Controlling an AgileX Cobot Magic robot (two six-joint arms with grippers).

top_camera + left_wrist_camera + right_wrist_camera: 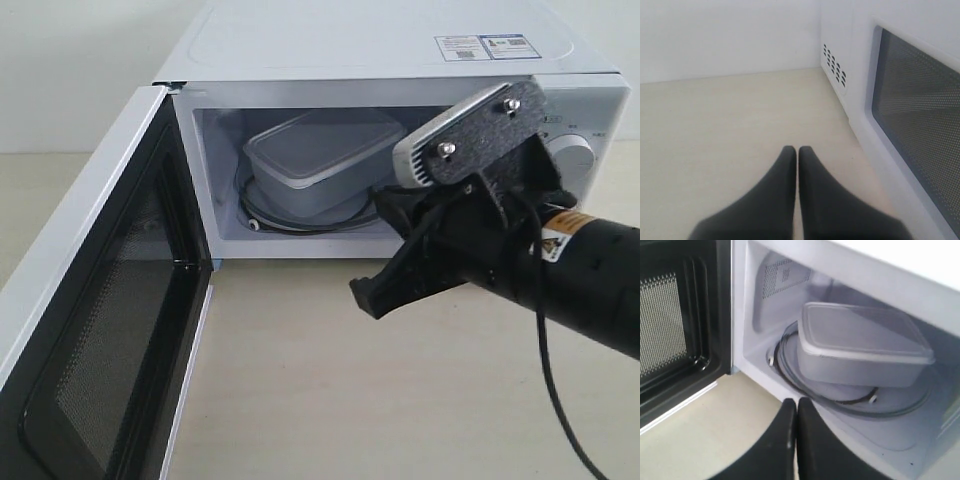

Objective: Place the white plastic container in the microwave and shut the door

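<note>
1. Black fingers of the right hand (370, 297) are pressed flat together with nothing between them. The hand hangs above the pale counter (330, 400), outside the oven and in front of its opening.
2. In the left wrist view, the left hand (797, 150) is also pinched closed and empty. It sits low over the counter, just beside the outer face of the door (920, 125) with its dark mesh window.
3. On the left of the exterior view, the door is swung wide open. Its black mesh inner face is turned toward the space in front of the oven.
4. Beyond the hands stands the white microwave (380, 40), its cavity fully exposed. Stickers (485, 47) sit on its top. A round white dial (575, 155) on the right is partly hidden behind the right arm.
5. Inside the cavity, the white plastic container (320, 150) rests on the glass turntable (900, 407). Its flat lid is on, and it is turned at an angle to the cavity walls.
6. Relative to the right hand, the container lies farther back and to the left. It is apart from the hand and not touched by it. In the right wrist view, the closed fingertips point toward the cavity and the container.
</note>
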